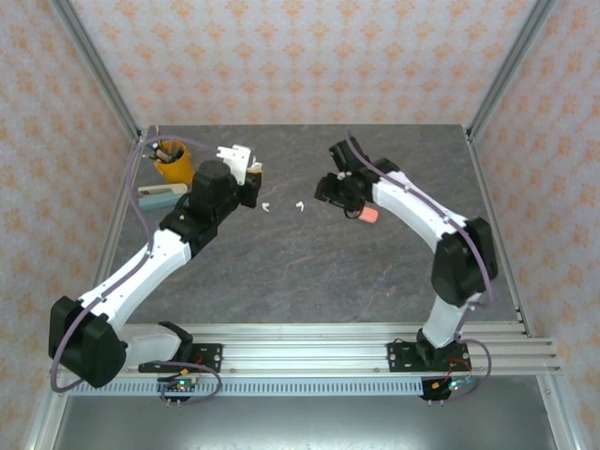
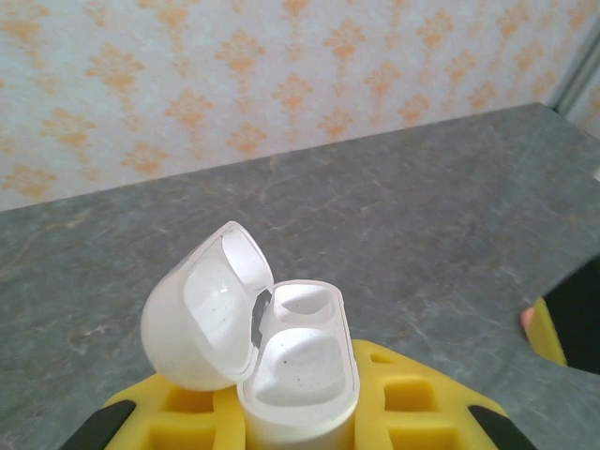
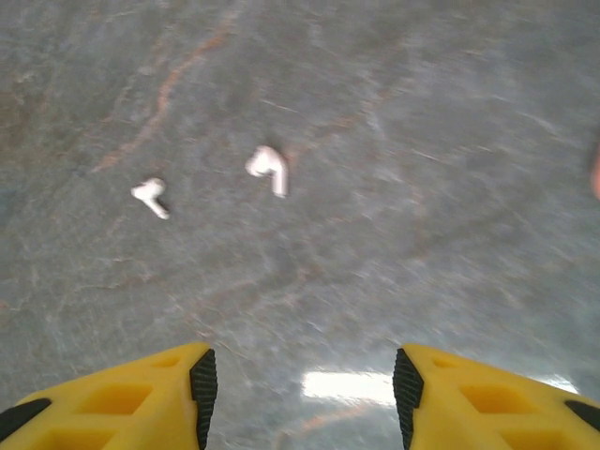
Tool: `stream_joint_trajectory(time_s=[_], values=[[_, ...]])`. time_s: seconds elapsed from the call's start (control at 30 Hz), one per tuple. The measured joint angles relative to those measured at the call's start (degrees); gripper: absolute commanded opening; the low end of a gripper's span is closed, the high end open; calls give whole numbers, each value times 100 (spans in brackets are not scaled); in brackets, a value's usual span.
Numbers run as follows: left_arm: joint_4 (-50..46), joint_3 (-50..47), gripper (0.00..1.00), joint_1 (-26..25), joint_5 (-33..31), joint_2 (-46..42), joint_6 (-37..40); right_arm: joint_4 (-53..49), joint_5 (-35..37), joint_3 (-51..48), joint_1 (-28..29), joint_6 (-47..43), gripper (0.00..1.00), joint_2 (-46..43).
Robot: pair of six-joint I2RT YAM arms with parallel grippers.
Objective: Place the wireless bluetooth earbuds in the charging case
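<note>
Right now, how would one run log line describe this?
left gripper: shut on open white case, pockets empty | right gripper: open, above table | two white earbuds: loose on table, not yet inserted

1. Pebble-shaped white charging case (image 2: 300,370): opaque, glossy, smooth plastic.
2. Grey marbled tabletop (image 3: 441,141): smooth, stone-look, softly shiny.
3. Tiny white stemmed earbuds (image 3: 267,171) (image 3: 150,197): glossy plastic.
4. Right end effector (image 3: 302,380): yellow fingers (image 3: 141,403) of matt plastic.

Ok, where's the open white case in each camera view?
Top view: the open white case sits in the left hand, upper left of centre.
Left wrist: the case is bottom centre, lid up, between yellow fingers.
Right wrist: white earbuds lie ahead of the open right hand.
Shared landmark: the grey stone table.
</note>
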Motion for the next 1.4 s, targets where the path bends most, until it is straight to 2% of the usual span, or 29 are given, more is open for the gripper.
stream_joint_trajectory(time_s=[0.2, 0.37, 0.57, 0.93, 1.13, 1.4], values=[[1211, -1058, 0, 326, -26, -446, 50, -452, 232, 1856, 516, -37, 54, 1523], [1912, -1440, 0, 732, 48, -717, -17, -951, 361, 3407, 855, -201, 56, 2771], [2446, -1593, 0, 922, 50, -988, -162, -1445, 553, 4937, 1121, -492, 59, 3930], [2669, -1803, 0, 1080, 63, -1180, -275, -1311, 962, 5248, 1298, -1047, 61, 4509], [2675, -1873, 0, 1128, 70, -1305, -363, -1141, 1047, 5639, 1325, -1132, 60, 4739], [2699, -1893, 0, 1128, 70, -1325, -461, -999, 1207, 5687, 1329, -1176, 59, 4979]])
